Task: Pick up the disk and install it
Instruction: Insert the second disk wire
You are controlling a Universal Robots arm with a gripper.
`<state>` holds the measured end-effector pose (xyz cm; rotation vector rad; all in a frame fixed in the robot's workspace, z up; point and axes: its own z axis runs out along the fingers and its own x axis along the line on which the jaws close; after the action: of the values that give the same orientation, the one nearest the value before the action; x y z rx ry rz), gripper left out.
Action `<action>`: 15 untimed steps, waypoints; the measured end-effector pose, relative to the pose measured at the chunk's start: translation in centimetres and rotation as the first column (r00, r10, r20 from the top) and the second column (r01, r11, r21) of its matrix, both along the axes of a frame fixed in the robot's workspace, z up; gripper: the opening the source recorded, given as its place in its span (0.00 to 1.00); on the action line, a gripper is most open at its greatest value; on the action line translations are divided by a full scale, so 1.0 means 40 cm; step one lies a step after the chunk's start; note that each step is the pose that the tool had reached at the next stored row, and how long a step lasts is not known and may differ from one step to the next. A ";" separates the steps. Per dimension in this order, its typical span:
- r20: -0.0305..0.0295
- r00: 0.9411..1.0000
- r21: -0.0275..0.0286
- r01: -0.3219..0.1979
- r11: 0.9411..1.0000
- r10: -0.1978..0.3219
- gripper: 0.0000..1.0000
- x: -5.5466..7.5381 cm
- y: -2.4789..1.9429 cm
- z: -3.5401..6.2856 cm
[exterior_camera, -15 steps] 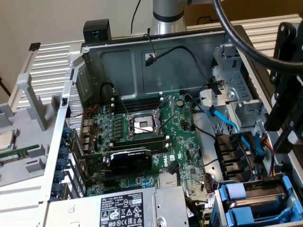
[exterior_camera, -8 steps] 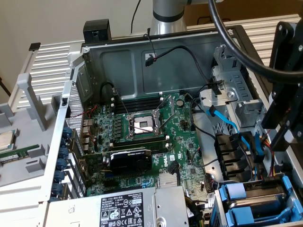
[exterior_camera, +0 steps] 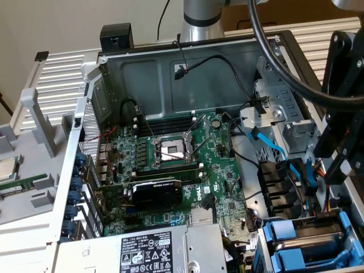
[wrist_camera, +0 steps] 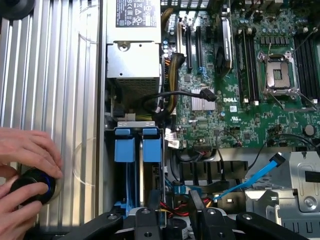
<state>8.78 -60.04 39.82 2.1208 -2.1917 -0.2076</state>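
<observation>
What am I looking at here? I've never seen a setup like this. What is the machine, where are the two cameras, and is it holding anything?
One picture is taken from beside the scene. It shows an open computer case lying flat, with the silver robot arm behind it. Inside are the green motherboard and the grey power supply.

The other camera sits on the arm's wrist and looks straight down. The dark shapes along its edge are the pincer, the part that grasps. It hangs right over two blue drive trays slotted side by side in the case. I cannot tell whether it is gripping anything.

A person's hands rest on a round black knob on the ribbed metal surface beside the case.
</observation>
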 end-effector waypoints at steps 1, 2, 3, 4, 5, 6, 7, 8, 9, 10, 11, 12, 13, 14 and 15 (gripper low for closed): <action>0.000 1.000 0.000 0.000 1.000 0.000 0.37 0.003 0.000 0.000; 0.000 1.000 0.000 0.000 1.000 0.000 0.37 0.003 0.000 -0.001; -0.001 1.000 0.001 0.001 1.000 -0.001 0.37 0.003 0.000 -0.001; -0.001 1.000 0.001 0.002 1.000 -0.002 0.37 0.003 0.000 -0.002; -0.001 1.000 0.002 0.003 1.000 -0.003 0.37 0.003 0.000 -0.003; -0.001 1.000 0.003 0.004 1.000 -0.004 0.37 0.003 0.000 -0.005; -0.001 1.000 0.004 0.005 1.000 -0.005 0.37 0.004 0.000 -0.007; -0.001 1.000 0.004 0.006 1.000 -0.006 0.37 0.003 0.000 -0.009; -0.001 1.000 0.005 0.007 1.000 -0.007 0.37 0.004 0.000 -0.012; -0.001 1.000 0.005 0.009 1.000 -0.009 0.37 0.003 0.000 -0.017; -0.001 1.000 0.005 0.010 1.000 -0.010 0.37 0.004 0.000 -0.021; -0.001 1.000 0.005 0.011 1.000 -0.011 0.37 0.003 0.000 -0.025; -0.001 1.000 0.006 0.012 1.000 -0.012 0.37 0.004 0.000 -0.030; -0.001 1.000 0.006 0.013 1.000 -0.013 0.37 0.004 0.000 -0.034; -0.001 1.000 0.006 0.014 1.000 -0.014 0.37 0.003 0.000 -0.039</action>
<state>8.92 -60.04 38.28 2.1085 -2.2095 -0.2162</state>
